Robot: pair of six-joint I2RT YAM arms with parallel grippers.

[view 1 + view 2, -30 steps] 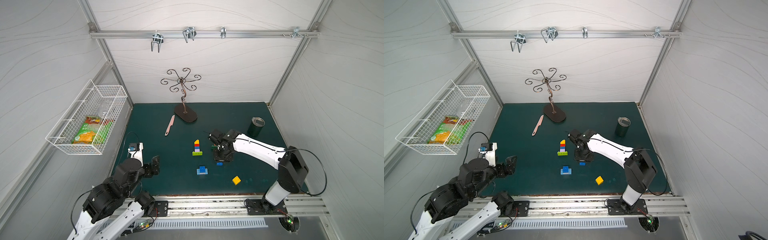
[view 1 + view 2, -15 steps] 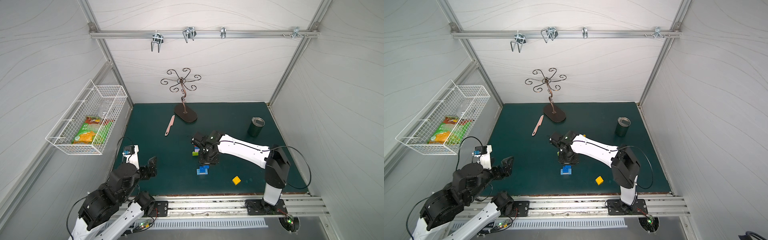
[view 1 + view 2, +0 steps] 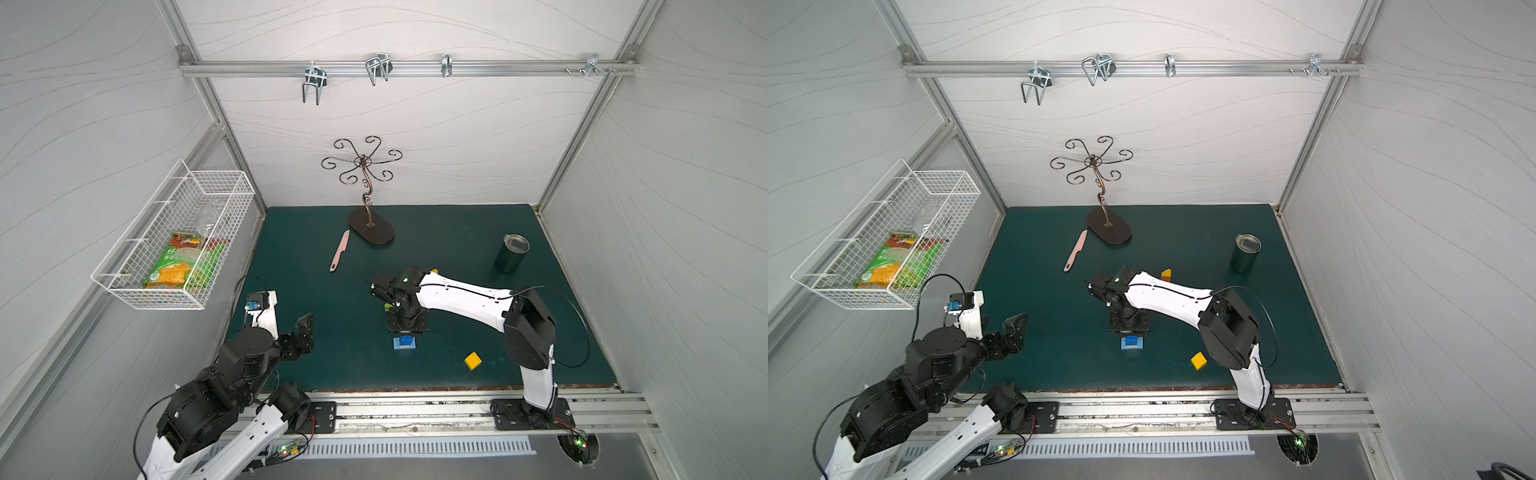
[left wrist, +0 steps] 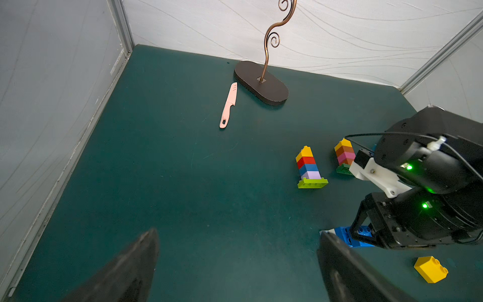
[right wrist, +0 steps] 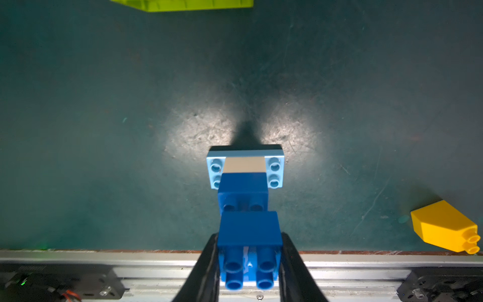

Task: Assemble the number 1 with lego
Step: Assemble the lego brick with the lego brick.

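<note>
At blue stack [image 5: 244,180] now; R gripper [image 5: 248,251] brought blue brick [image 5: 249,230]

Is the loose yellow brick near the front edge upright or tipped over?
Tipped. The yellow brick lies on its side, studs pointing sideways rather than up.

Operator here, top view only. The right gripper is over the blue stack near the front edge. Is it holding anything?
Observer: Yes. The right wrist view shows the right gripper shut on a blue brick.
Operator: What's beneath it?
Observer: A second blue brick on a white brick on a light-blue base.
Operator: And where the arm blocks my view?
Observer: In the left wrist view, a tower stands there on a lime base: lilac, blue, red, yellow.
</note>
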